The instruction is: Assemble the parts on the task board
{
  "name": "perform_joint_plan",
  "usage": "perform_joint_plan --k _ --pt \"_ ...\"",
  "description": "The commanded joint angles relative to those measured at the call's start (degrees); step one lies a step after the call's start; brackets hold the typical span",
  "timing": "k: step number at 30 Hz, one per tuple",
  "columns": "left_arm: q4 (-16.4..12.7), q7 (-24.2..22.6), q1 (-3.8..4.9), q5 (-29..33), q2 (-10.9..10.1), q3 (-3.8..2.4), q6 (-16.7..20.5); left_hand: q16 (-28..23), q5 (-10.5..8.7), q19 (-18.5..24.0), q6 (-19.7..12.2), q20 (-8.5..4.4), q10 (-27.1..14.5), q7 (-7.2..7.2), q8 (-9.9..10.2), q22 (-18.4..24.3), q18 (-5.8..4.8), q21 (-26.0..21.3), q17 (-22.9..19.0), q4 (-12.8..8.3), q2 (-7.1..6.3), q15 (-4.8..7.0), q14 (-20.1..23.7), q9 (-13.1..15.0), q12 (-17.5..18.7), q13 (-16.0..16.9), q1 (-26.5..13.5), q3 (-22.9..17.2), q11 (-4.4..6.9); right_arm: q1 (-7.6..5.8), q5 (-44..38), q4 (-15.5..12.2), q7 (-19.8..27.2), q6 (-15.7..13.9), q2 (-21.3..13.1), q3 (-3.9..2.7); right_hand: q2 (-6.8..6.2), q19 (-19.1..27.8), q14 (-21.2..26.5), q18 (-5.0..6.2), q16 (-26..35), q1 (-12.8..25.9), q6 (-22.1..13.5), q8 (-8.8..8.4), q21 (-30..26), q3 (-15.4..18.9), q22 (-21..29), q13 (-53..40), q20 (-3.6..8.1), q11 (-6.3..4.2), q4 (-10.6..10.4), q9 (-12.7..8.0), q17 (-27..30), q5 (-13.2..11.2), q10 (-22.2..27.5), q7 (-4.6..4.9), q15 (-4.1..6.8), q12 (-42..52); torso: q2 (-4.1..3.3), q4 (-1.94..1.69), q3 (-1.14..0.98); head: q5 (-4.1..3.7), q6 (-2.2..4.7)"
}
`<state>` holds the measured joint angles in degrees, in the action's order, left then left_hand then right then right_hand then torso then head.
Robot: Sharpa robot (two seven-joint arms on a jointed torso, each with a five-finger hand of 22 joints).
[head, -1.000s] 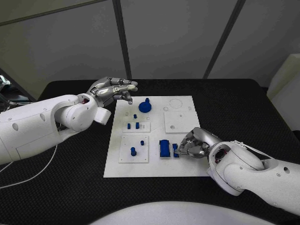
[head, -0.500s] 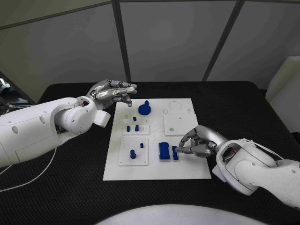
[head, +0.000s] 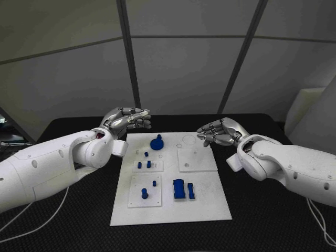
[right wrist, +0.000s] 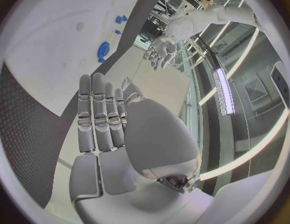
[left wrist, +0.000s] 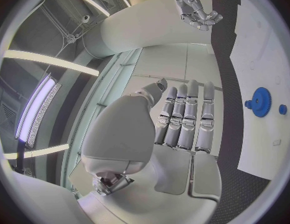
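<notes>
Head view: both hands hover empty at the far end of the white task board [head: 170,210], left hand [head: 126,119] and right hand [head: 219,132] with fingers loosely curled, blue gear [head: 157,141] between them. Left wrist view: fingers [left wrist: 186,117] straight, side by side, gear beside them. Right wrist view: fingers [right wrist: 98,112] extended, holding nothing.

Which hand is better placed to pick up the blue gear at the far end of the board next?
Probably the left hand: it hovers empty just beside the blue gear on the task board. The right hand, also empty, is farther from the gear.
</notes>
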<state>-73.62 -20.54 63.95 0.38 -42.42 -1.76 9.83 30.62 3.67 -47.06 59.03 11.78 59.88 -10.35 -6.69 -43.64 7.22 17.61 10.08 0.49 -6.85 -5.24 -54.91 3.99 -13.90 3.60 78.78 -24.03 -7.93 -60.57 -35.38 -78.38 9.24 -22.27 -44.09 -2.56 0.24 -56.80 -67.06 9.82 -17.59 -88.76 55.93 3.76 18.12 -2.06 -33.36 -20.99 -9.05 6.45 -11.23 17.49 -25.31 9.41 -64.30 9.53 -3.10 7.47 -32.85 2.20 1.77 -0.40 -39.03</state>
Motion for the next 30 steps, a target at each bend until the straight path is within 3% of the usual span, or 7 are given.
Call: perform_joint_plan --k 1,14,15,26,27,29,30 --pt "2.9 -7.2 -0.12 5.4 1.4 -0.05 5.4 -4.6 -0.09 1.1 -0.5 0.77 -0.2 -0.26 0.7 2.4 3.23 -2.1 -1.7 0.5 -0.11 -0.58 -0.7 -0.1 1.8 0.0 -0.5 -0.2 -0.39 -0.28 11.6 6.4 11.2 2.7 2.7 -0.05 -0.46 1.0 1.9 0.64 6.0 0.1 -0.3 -0.24 -5.0 -1.1 4.3 5.5 -1.49 0.76 -0.6 -2.1 4.1 -0.7 -0.9 0.67 -1.19 -2.3 1.31 0.07 0.59 0.31 1.16" --pt "10.3 -9.7 -0.81 6.2 6.5 -0.05 10.2 -23.9 0.06 18.2 -3.4 4.91 -4.1 0.95 3.1 20.0 2.69 -14.6 -6.5 1.5 0.02 -5.25 5.7 -0.3 10.4 -0.1 -0.8 4.5 -3.24 -0.53 16.9 18.2 15.5 5.6 10.0 -0.15 0.57 6.7 11.1 0.72 14.1 6.5 -3.3 -0.25 -14.7 3.2 19.2 17.4 -6.60 3.93 3.8 -10.4 18.6 -5.8 5.5 1.03 -5.95 -3.8 1.95 -0.05 0.06 0.42 1.98" --pt "9.9 -6.9 -0.79 5.3 6.3 0.00 6.8 -25.4 -3.67 25.7 -19.9 -0.12 -20.4 3.76 6.7 26.0 -2.17 -17.6 -10.1 -0.5 1.97 -2.03 20.2 -4.0 13.9 -3.6 -24.0 10.1 0.11 -0.40 13.5 17.8 11.9 3.2 9.7 -0.09 -0.24 21.3 27.5 -2.95 17.6 30.6 -18.8 -3.76 -18.1 2.1 22.7 21.0 -1.83 0.72 5.5 -12.1 19.9 -9.4 22.8 -2.16 -3.23 -7.5 1.80 -0.12 0.24 0.35 1.90" --pt "1.4 -7.7 -1.77 3.5 3.5 0.57 15.7 -30.6 -3.67 33.7 -33.8 -4.21 -34.5 6.07 6.7 32.7 -2.21 -17.6 -10.1 -0.5 6.85 0.48 32.5 -4.0 13.9 -3.6 -43.3 15.1 2.85 -0.15 20.2 8.9 14.6 -4.4 6.5 0.72 -0.24 33.9 41.5 -4.55 17.6 51.1 -31.8 -3.76 -18.1 2.1 26.8 21.0 1.89 -1.71 11.2 -17.5 25.3 -9.4 37.4 -4.69 -1.05 -7.5 1.67 -2.16 -1.73 0.40 4.60" --pt "0.0 -7.8 -1.93 3.2 3.0 0.66 17.2 -30.6 -3.67 34.2 -34.8 -4.59 -35.5 6.26 6.7 33.2 -2.22 -17.6 -10.1 -0.5 6.85 0.67 33.4 -4.0 13.9 -3.6 -44.8 15.5 3.06 -0.11 21.3 7.4 15.0 -5.6 6.0 0.85 -0.24 34.8 42.5 -4.55 17.6 52.7 -32.8 -3.76 -18.1 2.1 27.1 21.0 2.19 -1.90 11.2 -17.5 25.3 -9.4 38.5 -4.88 3.10 -7.5 1.67 -2.20 -1.77 0.40 4.65" --pt "-3.2 -8.1 -2.28 2.5 2.0 0.87 20.4 -30.6 -3.67 35.3 -36.6 -5.10 -37.4 10.35 6.7 34.0 -2.23 -17.6 -10.1 -0.5 6.85 1.03 35.1 -4.0 13.9 -3.6 -47.4 16.2 3.43 -0.02 23.7 4.1 15.9 -8.4 4.9 1.14 -0.24 36.4 44.3 -4.68 17.6 55.3 -34.5 -3.76 -18.1 2.1 27.5 21.0 2.71 -2.24 11.2 -17.5 25.3 -9.4 40.4 -5.23 3.10 -7.5 1.67 -2.20 -1.77 0.40 4.66" --pt "-5.5 -8.3 -2.56 2.0 1.2 1.03 22.9 -30.6 -3.67 35.8 -37.8 -5.47 -38.5 10.35 6.7 34.5 -2.26 -17.6 -10.1 -0.5 6.85 5.24 36.1 -4.0 13.9 -3.6 -49.0 16.5 3.67 0.05 25.7 1.5 16.7 -10.7 4.0 1.38 -0.24 37.5 45.5 -5.18 17.6 57.0 -35.6 -3.76 -18.1 2.1 27.8 21.0 3.01 -6.45 11.2 -17.5 25.3 -9.4 41.7 -5.45 3.10 -7.5 1.67 -2.20 -1.77 0.40 4.66"
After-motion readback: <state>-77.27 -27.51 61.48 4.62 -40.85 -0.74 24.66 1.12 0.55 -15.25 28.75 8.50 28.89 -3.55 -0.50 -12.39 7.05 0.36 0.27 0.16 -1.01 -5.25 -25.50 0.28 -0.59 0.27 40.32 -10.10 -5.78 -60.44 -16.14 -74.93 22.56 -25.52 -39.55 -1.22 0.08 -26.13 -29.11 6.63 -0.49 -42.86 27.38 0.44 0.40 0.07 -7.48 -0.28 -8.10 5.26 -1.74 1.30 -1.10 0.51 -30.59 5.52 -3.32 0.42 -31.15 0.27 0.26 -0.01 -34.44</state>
